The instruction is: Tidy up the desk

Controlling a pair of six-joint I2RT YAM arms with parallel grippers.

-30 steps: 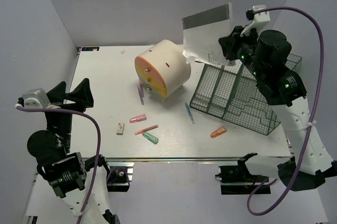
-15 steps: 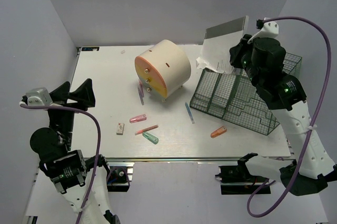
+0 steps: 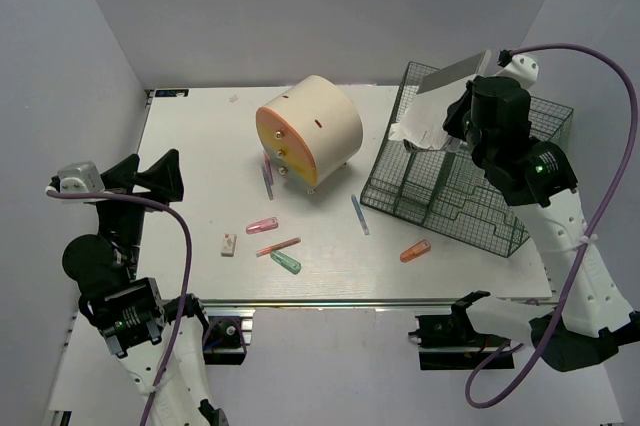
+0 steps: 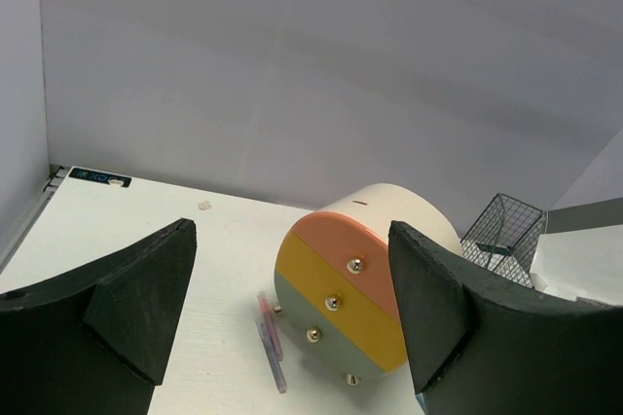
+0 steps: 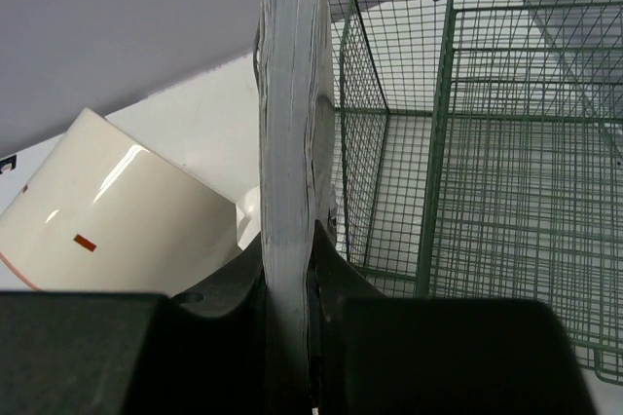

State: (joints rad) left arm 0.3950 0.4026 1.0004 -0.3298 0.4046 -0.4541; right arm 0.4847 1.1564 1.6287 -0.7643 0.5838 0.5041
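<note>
The white desk (image 3: 200, 146) has a silver rail (image 3: 370, 303) along its near edge. My right gripper (image 3: 452, 118) is shut on a white paper booklet (image 3: 437, 98) and holds it above the back left corner of the dark green wire basket (image 3: 470, 181). In the right wrist view the booklet (image 5: 292, 123) stands edge-on between my fingers (image 5: 346, 288), with the basket (image 5: 487, 142) to its right. My left gripper (image 3: 150, 178) is open and empty above the desk's left side. In the left wrist view its fingers (image 4: 136, 298) frame the cream cylinder container (image 4: 350, 288).
The cream cylinder container (image 3: 308, 131) with an orange rim lies on its side at the middle back. Several pens lie loose: purple and pink (image 3: 268, 178), pink (image 3: 262, 225), red (image 3: 278, 246), green (image 3: 285, 263), blue (image 3: 360, 214), orange (image 3: 415, 251). A small eraser (image 3: 229, 244) lies near them.
My right gripper has carried the booklet to the right and down, from above the cylinder to over the basket. The left arm has shifted slightly.
</note>
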